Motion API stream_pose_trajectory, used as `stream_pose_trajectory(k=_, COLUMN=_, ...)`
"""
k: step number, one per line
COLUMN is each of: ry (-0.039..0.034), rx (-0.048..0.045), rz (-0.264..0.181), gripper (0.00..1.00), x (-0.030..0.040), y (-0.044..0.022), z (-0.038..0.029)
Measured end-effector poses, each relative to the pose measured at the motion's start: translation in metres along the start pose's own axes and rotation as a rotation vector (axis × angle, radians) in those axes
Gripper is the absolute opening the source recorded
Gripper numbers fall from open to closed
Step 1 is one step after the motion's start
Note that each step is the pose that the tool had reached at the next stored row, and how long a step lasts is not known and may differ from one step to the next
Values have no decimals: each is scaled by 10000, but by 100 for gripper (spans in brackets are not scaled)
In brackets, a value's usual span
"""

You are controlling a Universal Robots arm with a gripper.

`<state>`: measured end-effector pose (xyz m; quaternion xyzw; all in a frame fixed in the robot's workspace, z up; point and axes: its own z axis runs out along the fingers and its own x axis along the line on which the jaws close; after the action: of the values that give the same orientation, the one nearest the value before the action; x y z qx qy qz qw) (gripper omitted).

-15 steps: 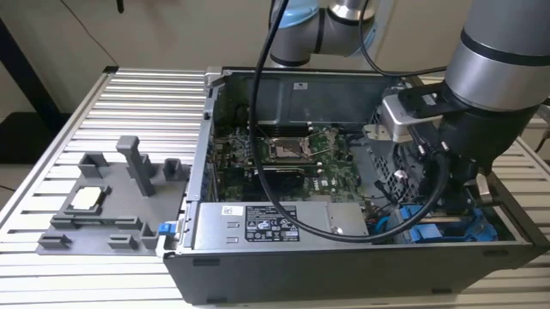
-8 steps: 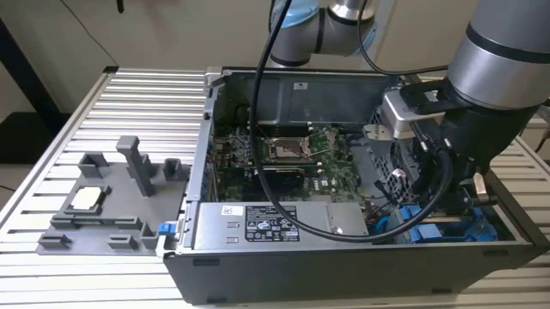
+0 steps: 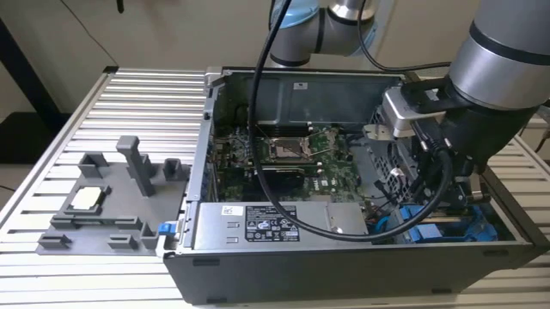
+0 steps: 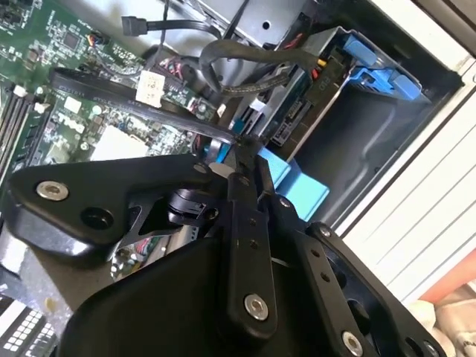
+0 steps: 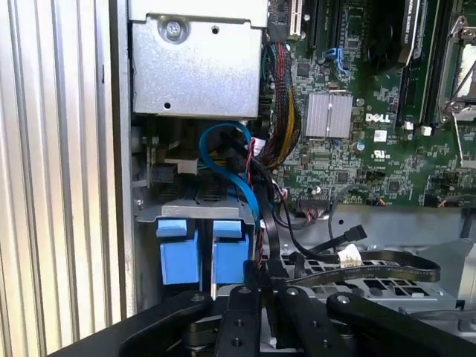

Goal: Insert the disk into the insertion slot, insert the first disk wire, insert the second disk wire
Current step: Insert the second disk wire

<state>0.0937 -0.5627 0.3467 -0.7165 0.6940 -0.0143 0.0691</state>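
The disk (image 5: 178, 249) sits in its blue carrier down in the drive cage at the corner of the open computer case (image 3: 344, 270), and you can count two blue carriers side by side in the first wrist view — this one and a second carrier (image 5: 232, 249) just beside it. In the exterior view you see the same blue at the case's lower corner, on the exterior view's right, under the arm (image 3: 498, 58). Your tool (image 4: 245, 160) hangs low over that cage; its black linkage crowds both wrist views, and the fingers are nearly closed, though whether they are holding anything, you cannot tell. The first wrist view gives you a blue cable (image 5: 230, 160) looping above the carriers and one loose black cable with its connector (image 5: 355, 233) free near the motherboard (image 5: 372, 111). The exterior view adds the silver power-supply box (image 3: 275, 225) and a grey fixture (image 3: 112, 199) beside the case on the slatted surface (image 3: 129, 103).
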Motion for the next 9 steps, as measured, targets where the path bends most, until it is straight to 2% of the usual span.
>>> stream_pose_trajectory(k=2, ry=-49, rx=2, rz=6, gripper=16, x=1, y=0, z=0)
stream_pose_trajectory(k=9, ry=-53, rx=2, rz=5, gripper=16, x=37, y=-4, z=-2)
